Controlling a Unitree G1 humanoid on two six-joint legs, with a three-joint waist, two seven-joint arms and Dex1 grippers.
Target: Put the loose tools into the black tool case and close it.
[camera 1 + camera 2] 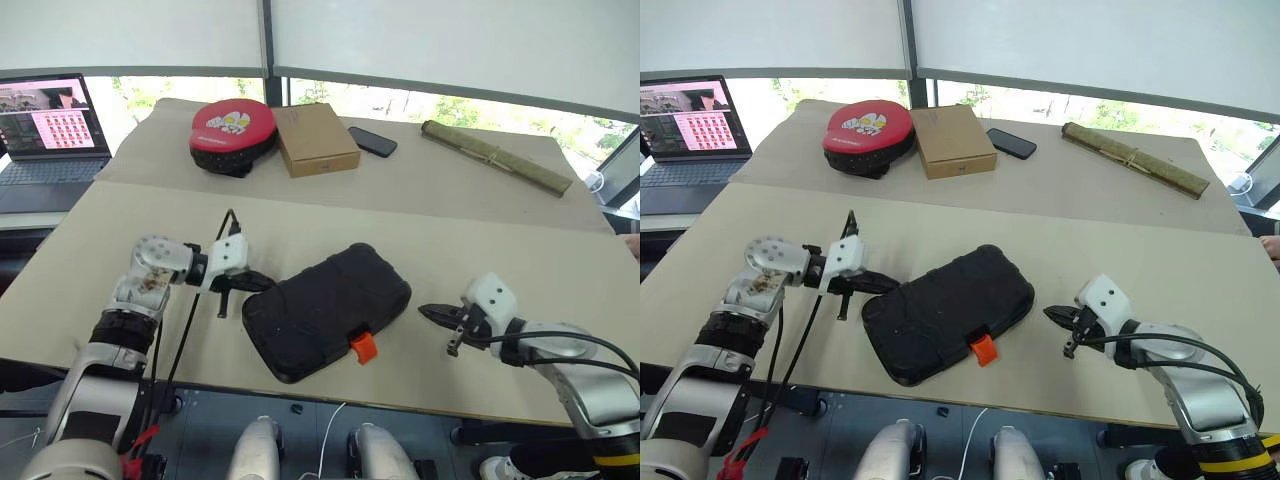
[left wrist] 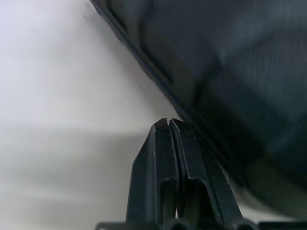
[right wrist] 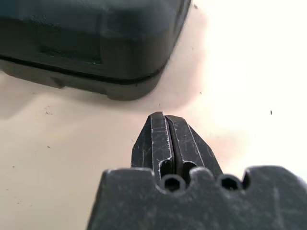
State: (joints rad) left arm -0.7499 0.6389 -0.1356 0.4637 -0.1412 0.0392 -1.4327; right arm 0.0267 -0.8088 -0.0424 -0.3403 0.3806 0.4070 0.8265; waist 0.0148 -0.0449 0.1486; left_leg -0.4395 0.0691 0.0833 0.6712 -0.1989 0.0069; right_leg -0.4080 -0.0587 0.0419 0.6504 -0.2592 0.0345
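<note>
Now you see the black tool case (image 1: 328, 312) lying closed on the tabletop (image 1: 480, 230), lid down. Your left tool (image 1: 262, 284) rests pinched empty at its corner, probably pressing; your right tool (image 1: 432, 314) hovers nearby, pinched empty.

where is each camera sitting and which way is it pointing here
Left and right eye views: on the head, looking forward and down over the table; both arms show; same scene.
Left wrist view: on the left wrist, along the shut left end effector at the black tool case edge.
Right wrist view: on the right wrist, along the shut right end effector toward the case corner.
All views share the closed case.
</note>
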